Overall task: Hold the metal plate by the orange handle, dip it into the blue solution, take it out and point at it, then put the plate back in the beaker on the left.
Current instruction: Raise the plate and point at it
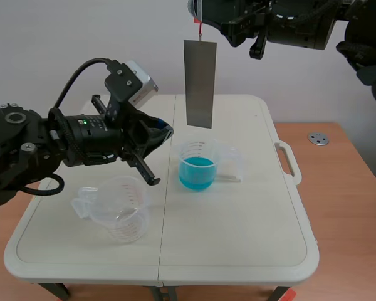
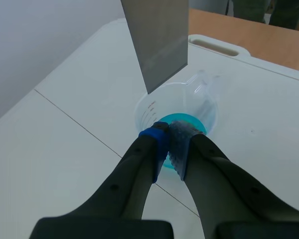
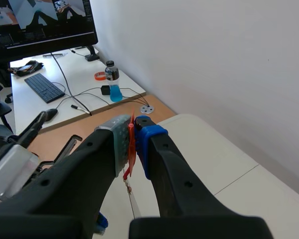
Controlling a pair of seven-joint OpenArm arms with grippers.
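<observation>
**Black left arm** (image 1: 50,141): you see a matt, jointed housing with a round silver cap (image 1: 15,117), a small green light (image 1: 83,121) and a thin black cable (image 1: 81,66) arching to a silver-white box camera (image 1: 138,80).

**Black right arm** (image 1: 301,25): the same dark housing.

**Left gripper** (image 2: 170,142) and **right gripper** (image 3: 133,142): each has two thick black fingers, one tipped with a blue pad (image 2: 156,135), the other with a grey-green dotted pad (image 3: 118,139).

Plate (image 1: 200,83) is dull grey metal, smooth, barely any shine. Full beaker (image 1: 197,153) and empty beaker (image 1: 121,208) are clear glossy plastic. Table (image 1: 238,232) looks like matt white plastic. Pads (image 2: 156,135) are dotted and rubbery-looking.
</observation>
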